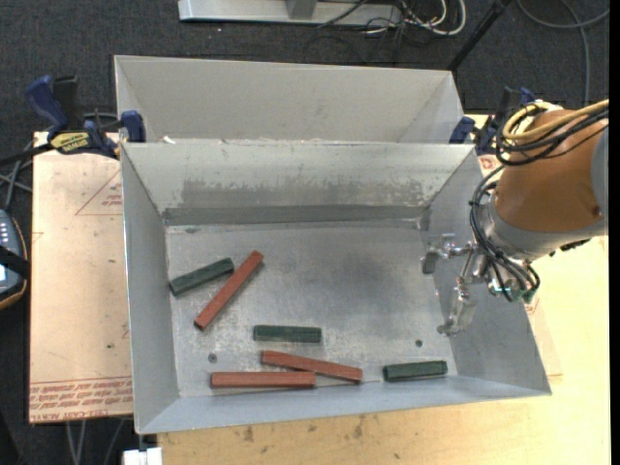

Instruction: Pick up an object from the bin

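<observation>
**Claw low at the right side of the bin, nearest bar just in front of it**

The claw (pixel 451 325) hangs low over the bare floor of the grey bin (pixel 291 168), close to the right wall. From this angle I cannot tell if it is open or closed, and I see no object in it.

There are 6 flat bars on the floor, 3 dark green and 3 red-brown. The nearest is a dark green bar (pixel 415 370), near the claw, toward the front wall and a little to the left in the view. Its long axis runs almost along that wall. The claw probably has to move toward the front wall and close across the bar's short side.

The other 5 bars lie further left.
</observation>
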